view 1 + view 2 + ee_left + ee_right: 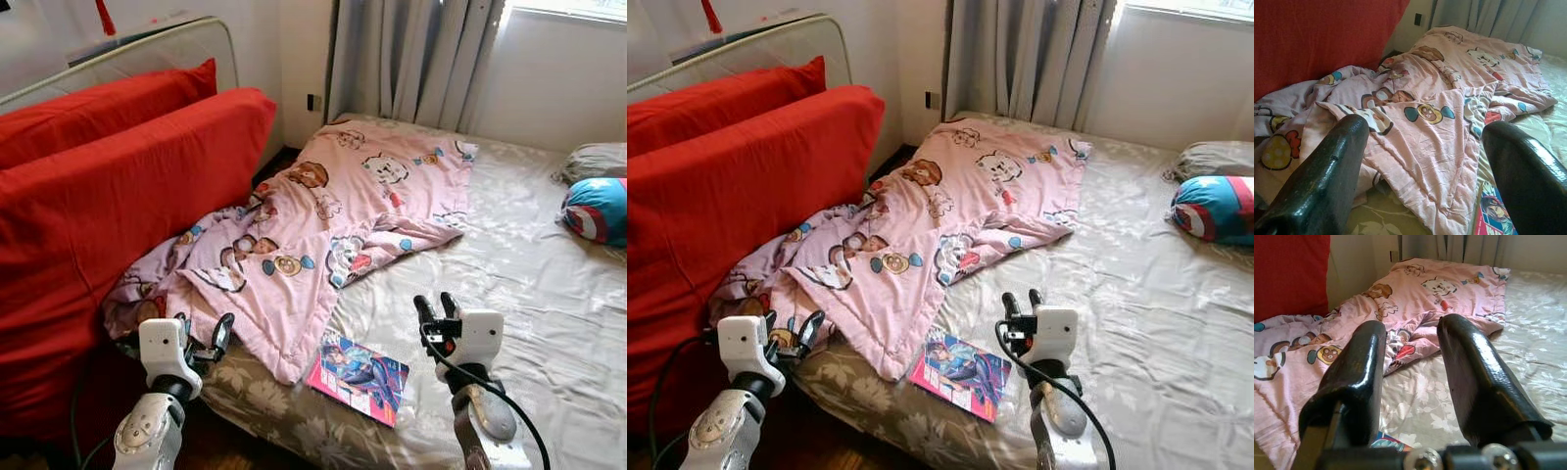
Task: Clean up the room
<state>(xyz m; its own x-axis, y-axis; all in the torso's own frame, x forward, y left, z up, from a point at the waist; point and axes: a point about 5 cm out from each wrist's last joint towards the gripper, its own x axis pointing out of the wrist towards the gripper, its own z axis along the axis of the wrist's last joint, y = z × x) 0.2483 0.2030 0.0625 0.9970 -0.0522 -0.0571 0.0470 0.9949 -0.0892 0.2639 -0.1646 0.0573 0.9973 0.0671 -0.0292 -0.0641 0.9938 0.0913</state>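
A pink cartoon-print blanket [333, 215] lies crumpled across the left half of the bed, spilling off toward the red cushions. A colourful comic book [359, 375] rests on the sheet near the bed's front edge, just beside the blanket's corner. My left gripper [204, 333] hovers open at the front left, just before the blanket's hanging edge [1415, 147]. My right gripper [436, 308] is open above the bare sheet, right of the book, with its fingers [1474, 377] pointing at the blanket's folds. Nothing is between either pair of fingers.
Two big red cushions [118, 196] lean against the bed's left side. A floral grey sheet [529, 294] covers the mattress. A blue and red round pillow [596, 211] and a grey pillow [594, 160] lie at the far right. Grey curtains [411, 59] hang behind.
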